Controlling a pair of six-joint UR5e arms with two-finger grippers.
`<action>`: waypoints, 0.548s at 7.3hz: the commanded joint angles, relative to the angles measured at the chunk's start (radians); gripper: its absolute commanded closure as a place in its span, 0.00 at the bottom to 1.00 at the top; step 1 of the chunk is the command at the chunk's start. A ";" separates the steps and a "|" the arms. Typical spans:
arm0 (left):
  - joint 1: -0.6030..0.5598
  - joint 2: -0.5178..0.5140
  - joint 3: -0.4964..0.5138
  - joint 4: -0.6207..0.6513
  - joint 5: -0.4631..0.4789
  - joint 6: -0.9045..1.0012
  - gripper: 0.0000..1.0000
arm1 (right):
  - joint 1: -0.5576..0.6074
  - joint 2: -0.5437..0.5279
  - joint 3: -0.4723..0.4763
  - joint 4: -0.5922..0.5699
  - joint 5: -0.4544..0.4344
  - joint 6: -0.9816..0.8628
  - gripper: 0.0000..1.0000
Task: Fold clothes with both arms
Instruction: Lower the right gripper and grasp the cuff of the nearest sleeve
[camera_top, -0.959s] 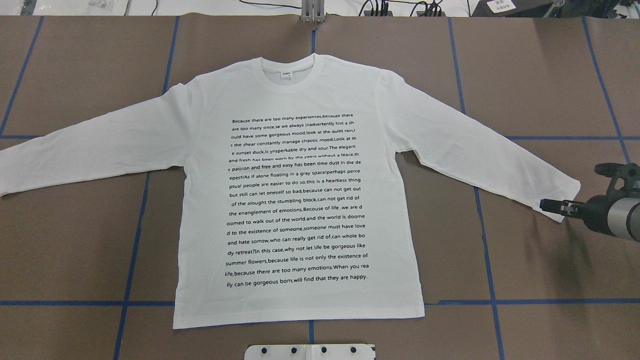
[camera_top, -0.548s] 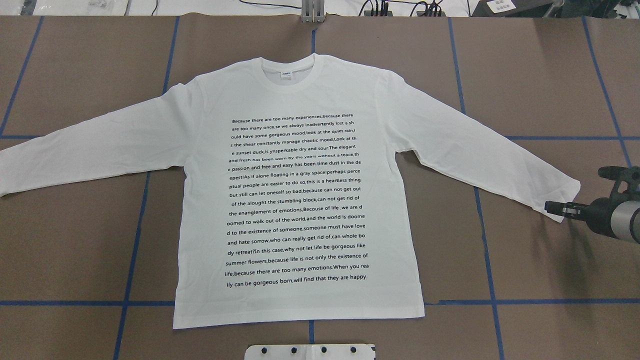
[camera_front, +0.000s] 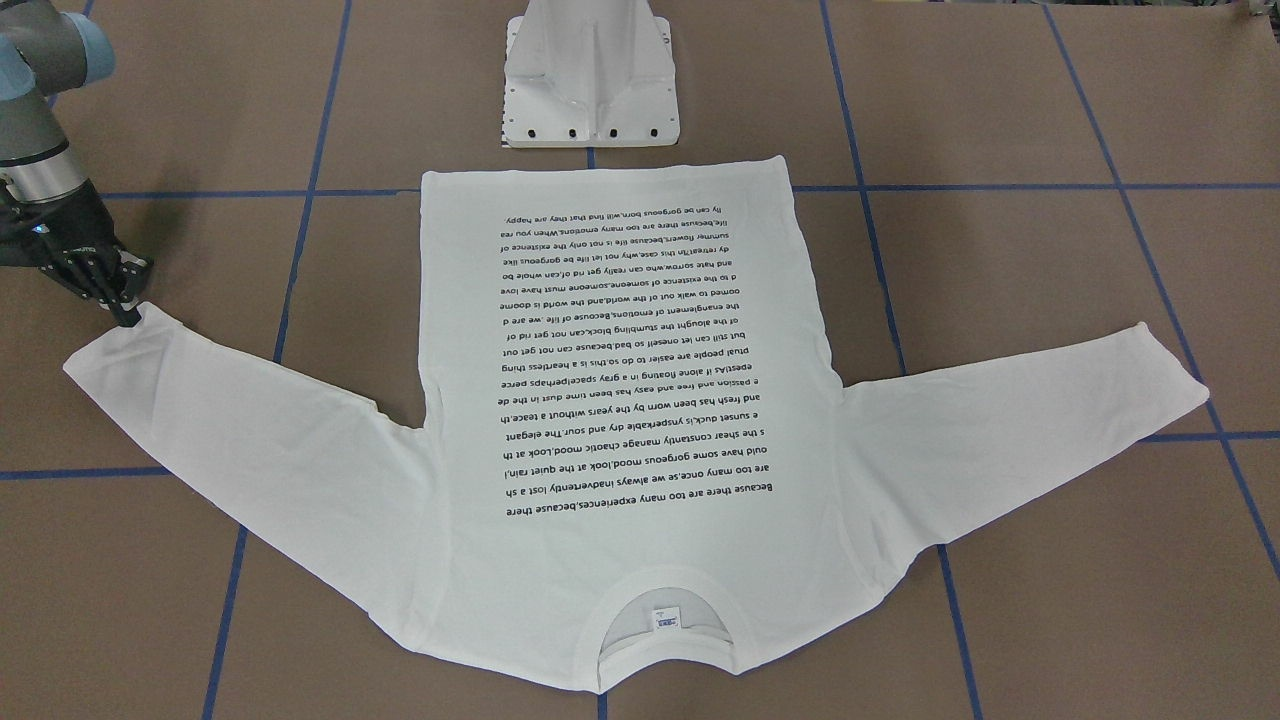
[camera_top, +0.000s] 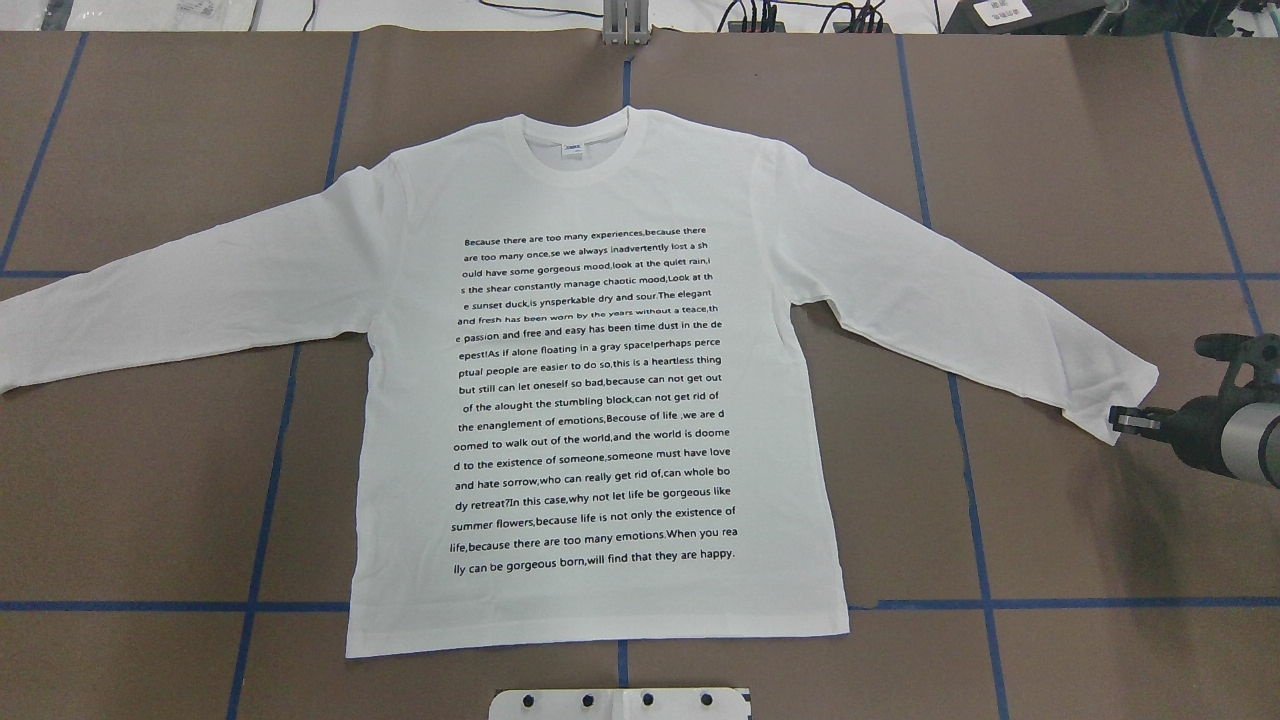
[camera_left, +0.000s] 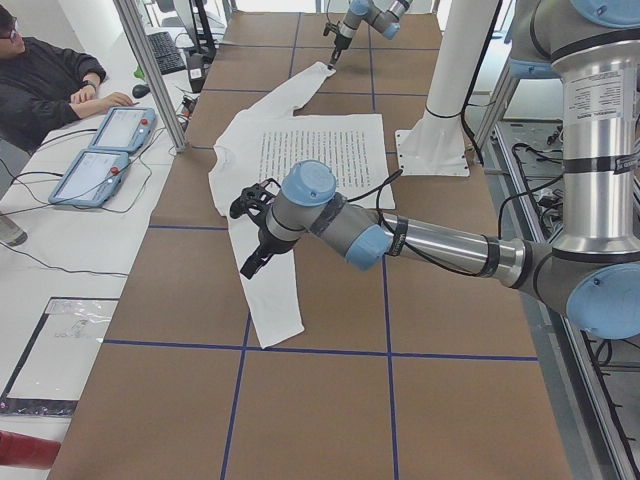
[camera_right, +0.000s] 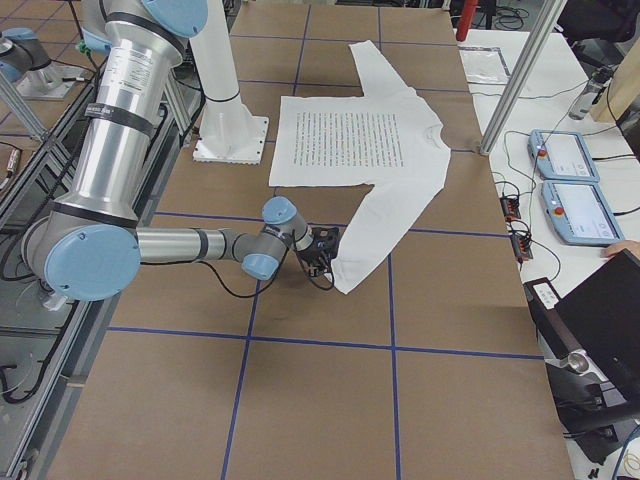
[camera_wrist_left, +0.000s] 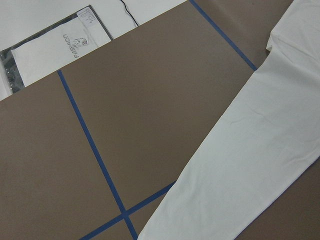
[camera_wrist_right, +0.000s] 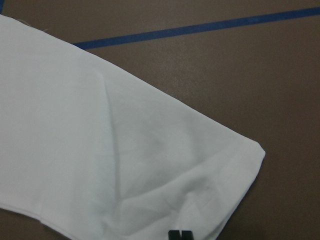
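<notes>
- Shirt (camera_top: 600, 400) lies flat on the desk (camera_top: 1050, 150), print side up, both sleeves spread wide
- Right hand (camera_top: 1122, 420) is low at the corner of the cuff (camera_wrist_right: 235, 165) on its own side
- Its fingers (camera_wrist_right: 180, 235) look pressed together on the cloth, with creases running toward the tips, though the pinch itself is mostly hidden
- Left hand (camera_left: 248, 266) hangs above the other sleeve, clear of it; I cannot tell whether its fingers are apart or together
</notes>
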 joint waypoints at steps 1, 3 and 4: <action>0.000 0.001 -0.001 0.000 0.000 0.000 0.00 | 0.008 0.001 0.046 -0.018 0.010 -0.006 1.00; 0.000 0.001 -0.001 0.000 -0.003 0.000 0.00 | 0.133 0.048 0.166 -0.251 0.095 -0.110 1.00; 0.000 0.001 -0.001 0.000 -0.003 0.000 0.00 | 0.187 0.170 0.210 -0.443 0.102 -0.149 1.00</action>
